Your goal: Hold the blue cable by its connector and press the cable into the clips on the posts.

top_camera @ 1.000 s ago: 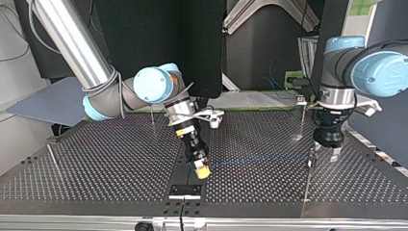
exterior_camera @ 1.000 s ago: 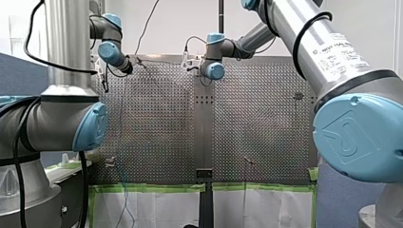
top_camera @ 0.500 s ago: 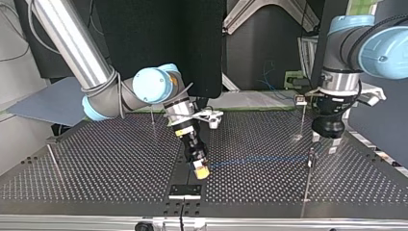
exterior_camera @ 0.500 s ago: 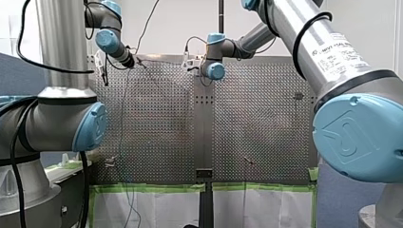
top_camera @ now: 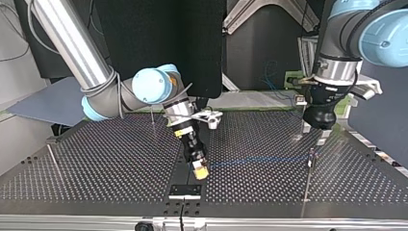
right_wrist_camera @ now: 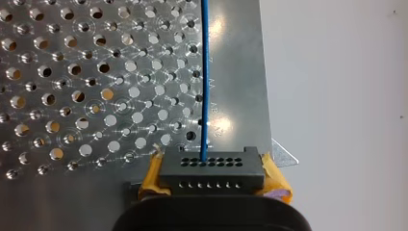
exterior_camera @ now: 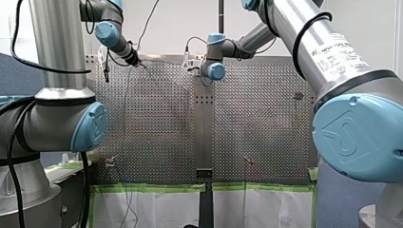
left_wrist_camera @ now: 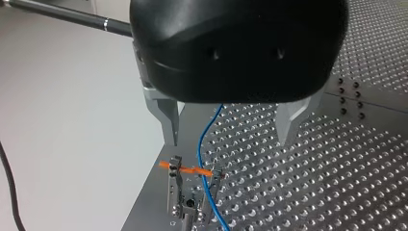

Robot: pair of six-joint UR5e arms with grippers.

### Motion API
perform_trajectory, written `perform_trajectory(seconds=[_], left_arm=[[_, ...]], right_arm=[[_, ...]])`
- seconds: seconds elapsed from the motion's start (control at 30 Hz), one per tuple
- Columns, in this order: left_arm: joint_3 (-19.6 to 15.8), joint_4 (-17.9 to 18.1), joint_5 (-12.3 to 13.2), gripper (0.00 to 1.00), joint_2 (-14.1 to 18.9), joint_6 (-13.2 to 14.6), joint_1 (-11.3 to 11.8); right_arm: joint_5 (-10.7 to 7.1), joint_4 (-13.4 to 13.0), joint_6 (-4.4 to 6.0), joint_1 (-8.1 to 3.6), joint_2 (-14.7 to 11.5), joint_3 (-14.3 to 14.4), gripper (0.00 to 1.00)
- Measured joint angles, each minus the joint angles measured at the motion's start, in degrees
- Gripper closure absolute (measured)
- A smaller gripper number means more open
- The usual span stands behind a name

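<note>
Holes dot the table (top_camera: 96, 159). My right gripper (right_wrist_camera: 211, 179) pinches the connector (right_wrist_camera: 211, 167); the blue cable (right_wrist_camera: 205, 72) runs straight out toward the post (left_wrist_camera: 174, 190), under my open, empty left gripper (left_wrist_camera: 228, 138).

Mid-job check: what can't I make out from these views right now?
Front view: the connector, hidden behind my right arm's wrist.
Top view: the orange clip, atop the post; too small.
</note>
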Motion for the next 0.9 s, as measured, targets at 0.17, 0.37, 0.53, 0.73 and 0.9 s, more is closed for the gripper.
perform_trajectory(seconds=[0.17, 0.37, 0.53, 0.73, 0.9], left_arm=[[0.0, 0.42, -1.22, 0.0, 0.01, 2.35, -0.19], [0.03, 1.62, -2.24, 0.0, 0.01, 4.57, -0.31], [0.01, 2.63, -2.28, 0.0, -0.11, 5.61, -0.36], [0.01, 2.91, -2.24, 0.0, -0.21, 6.2, -0.54], [0.0, 2.8, -2.31, 0.0, -0.24, 6.21, -0.89]], right_arm=[[0.0, 0.05, 0.0, 0.04, 0.01, 0.0, 1.0], [0.0, 0.07, 0.0, 0.06, 0.05, -0.01, 1.0], [0.0, 0.07, 0.0, 0.07, 0.05, 0.0, 1.0], [0.0, 0.11, 0.0, 0.07, 0.06, 0.0, 1.0], [0.0, 0.12, 0.0, 0.07, 0.06, 0.0, 1.0]])
